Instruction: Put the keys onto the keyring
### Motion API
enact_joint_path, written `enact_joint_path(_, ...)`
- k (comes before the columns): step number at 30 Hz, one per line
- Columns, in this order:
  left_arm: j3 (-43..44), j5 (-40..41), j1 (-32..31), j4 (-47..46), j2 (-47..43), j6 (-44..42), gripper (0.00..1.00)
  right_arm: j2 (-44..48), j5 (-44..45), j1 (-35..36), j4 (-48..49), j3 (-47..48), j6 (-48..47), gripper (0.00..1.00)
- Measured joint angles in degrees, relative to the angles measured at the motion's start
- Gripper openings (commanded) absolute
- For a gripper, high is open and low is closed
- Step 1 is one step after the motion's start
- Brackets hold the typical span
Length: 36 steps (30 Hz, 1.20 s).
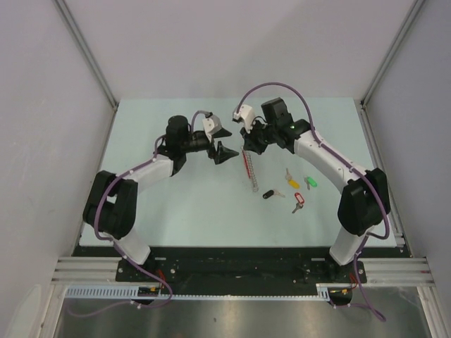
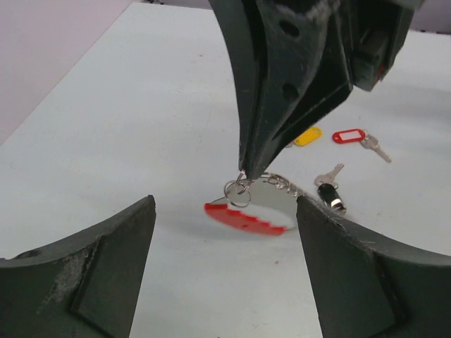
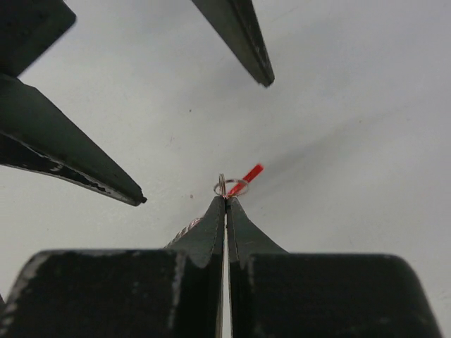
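My right gripper point(image 1: 245, 148) is shut on a small metal ring point(image 3: 231, 186) at one end of the keyring point(image 1: 251, 172). The keyring trails down from it toward the table, and its red arc point(image 2: 250, 219) lies low in the left wrist view. My left gripper point(image 1: 224, 152) stands open just left of the right gripper's tip, its fingers point(image 2: 106, 260) spread either side of the keyring without touching it. The keys lie loose on the table to the right: yellow point(image 1: 291, 180), green point(image 1: 310, 182), black point(image 1: 270, 193) and red point(image 1: 298, 202).
The pale green table top point(image 1: 176, 204) is bounded by grey walls left, right and behind. Both arm bases stand at the near edge. The right arm point(image 1: 331, 165) arches over the table just beyond the keys.
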<state>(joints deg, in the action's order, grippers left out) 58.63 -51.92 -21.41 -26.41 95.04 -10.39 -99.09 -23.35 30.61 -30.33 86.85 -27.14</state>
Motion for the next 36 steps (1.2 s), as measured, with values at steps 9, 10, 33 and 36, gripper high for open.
enact_joint_path(9, 1.55, -4.11, 0.57, -6.97, 4.07, -1.46, 0.59, -3.52, -7.72, -1.09, 0.28, 5.68, -4.76, 0.00)
enact_joint_path(10, 2.21, -4.92, 0.79, -7.76, 4.76, -1.16, 0.57, -3.89, -8.70, -1.36, 0.44, 6.29, -5.53, 0.00)
enact_joint_path(33, 7.54, -10.14, 1.53, -11.80, 12.00, -5.20, 0.38, -7.82, -18.08, -6.36, 2.16, 9.77, -14.58, 0.00)
enact_joint_path(36, 7.54, -7.76, 0.94, -9.62, 12.00, -6.47, 0.39, -7.82, -18.10, -6.36, 2.34, 9.29, -14.99, 0.00)
